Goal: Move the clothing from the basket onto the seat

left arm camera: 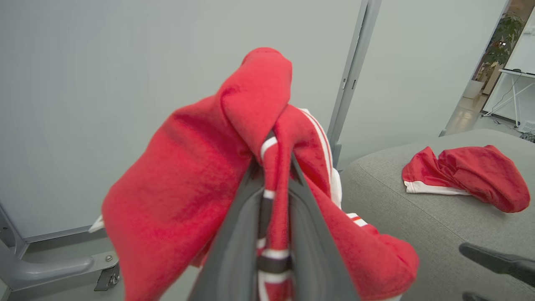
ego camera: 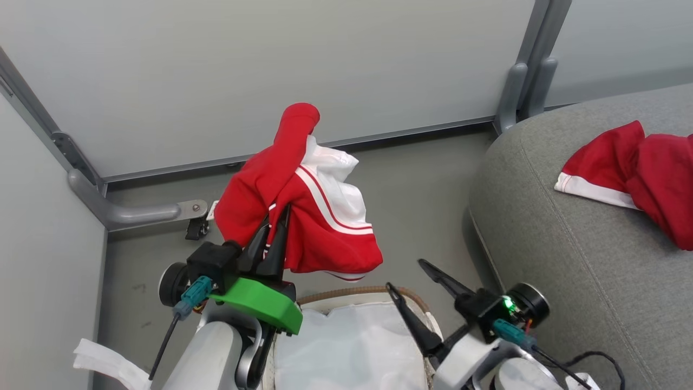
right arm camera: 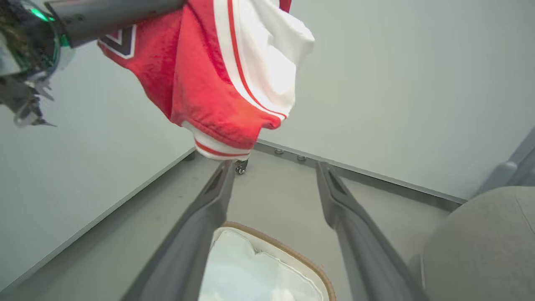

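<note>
- My left tool (ego camera: 279, 219) was pinched almost shut on a red garment (ego camera: 319, 216) with white stripes and a white panel, at the middle of the head view
- In the left wrist view its two fingers (left arm camera: 234, 242) squeezed a striped fold, and the cloth draped down on both sides of them
- The garment hung in the air over the grey floor (ego camera: 427, 206), its lower hem just above the basket (ego camera: 335, 294) at the bottom centre and not touching it
- Inside the basket lay a white liner sheet (ego camera: 352, 346)
- My right tool (ego camera: 404, 273) stood wide open and held nothing, at the lower right of centre, beside the basket's right rim
- A second red garment (ego camera: 649, 173) with a white hem band lay on the grey seat (ego camera: 568, 244) at the right edge of the head view
</note>
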### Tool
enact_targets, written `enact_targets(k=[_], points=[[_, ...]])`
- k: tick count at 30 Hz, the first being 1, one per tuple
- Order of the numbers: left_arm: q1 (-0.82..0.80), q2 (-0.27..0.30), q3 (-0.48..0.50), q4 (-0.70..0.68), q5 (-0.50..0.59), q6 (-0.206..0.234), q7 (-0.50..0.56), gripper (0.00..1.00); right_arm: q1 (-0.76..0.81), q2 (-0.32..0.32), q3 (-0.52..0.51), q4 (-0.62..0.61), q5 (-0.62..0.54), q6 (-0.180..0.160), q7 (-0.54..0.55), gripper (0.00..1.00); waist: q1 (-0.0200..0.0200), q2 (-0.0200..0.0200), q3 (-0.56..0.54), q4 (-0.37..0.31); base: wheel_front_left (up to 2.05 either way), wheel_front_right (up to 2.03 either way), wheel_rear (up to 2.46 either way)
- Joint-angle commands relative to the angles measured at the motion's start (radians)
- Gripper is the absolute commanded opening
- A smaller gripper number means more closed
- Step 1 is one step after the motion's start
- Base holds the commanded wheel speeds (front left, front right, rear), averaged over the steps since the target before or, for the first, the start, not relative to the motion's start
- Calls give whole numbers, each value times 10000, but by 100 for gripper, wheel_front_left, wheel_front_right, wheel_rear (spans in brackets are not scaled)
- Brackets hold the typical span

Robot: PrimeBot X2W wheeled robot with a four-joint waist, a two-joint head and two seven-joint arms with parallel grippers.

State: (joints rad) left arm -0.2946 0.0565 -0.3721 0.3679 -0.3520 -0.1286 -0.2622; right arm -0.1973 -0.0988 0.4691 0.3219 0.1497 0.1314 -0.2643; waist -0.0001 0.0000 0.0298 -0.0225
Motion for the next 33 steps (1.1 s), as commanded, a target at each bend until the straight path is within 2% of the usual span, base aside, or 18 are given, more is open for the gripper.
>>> enact_targets(k=[1,5,8,13,20,23,28,29,30,31,32,33], points=[[-161,18,-32,-7,49,-35,-38,0,-257,-127,332,-73,-82,-14,1,100,1,0,40,5,0,0,0],[-211,1,-131,52,-8,-34,-38,0,-1180,-246,1552,40,-218,-14,1,100,1,0,115,24,0,0,0],[-272,-12,-220,72,-43,-34,-38,0,-1807,-207,2082,490,-349,-14,1,100,1,0,152,73,0,0,0],[-374,-26,-450,88,-139,-34,-38,0,-2425,100,2274,1554,-684,-14,3,100,1,0,195,282,0,0,0],[-559,-44,-960,74,-254,-35,-38,0,-3020,415,1862,2888,-1213,-14,1,100,1,0,379,624,0,0,0],[-644,-48,-1150,11,-380,-35,-38,0,-3214,452,1790,3304,-1409,-14,1,100,1,0,512,735,0,0,0],[-814,-46,-1555,-101,-574,-35,-38,0,-3469,446,1959,3502,-1058,-14,1,100,1,0,692,933,0,0,0],[-834,-47,-1626,-108,-604,-35,-38,0,-3497,447,1983,3532,-978,-14,1,88,1,0,712,962,0,0,0],[-865,-48,-1712,-129,-630,-35,-38,0,-3485,455,2018,3534,-836,-14,1,51,1,0,729,1005,0,0,0],[-882,-47,-1757,-152,-695,-35,-38,0,-3475,461,2039,3555,-755,-14,1,21,1,0,739,1036,0,0,0],[-911,-43,-1819,-159,-723,-35,-38,0,-3449,457,2078,3575,-582,-14,1,0,1,0,748,1067,0,0,0],[-935,-44,-1881,-165,-764,-35,-38,0,-3421,455,2120,3605,-453,-14,1,0,1,0,750,1098,0,0,0]])
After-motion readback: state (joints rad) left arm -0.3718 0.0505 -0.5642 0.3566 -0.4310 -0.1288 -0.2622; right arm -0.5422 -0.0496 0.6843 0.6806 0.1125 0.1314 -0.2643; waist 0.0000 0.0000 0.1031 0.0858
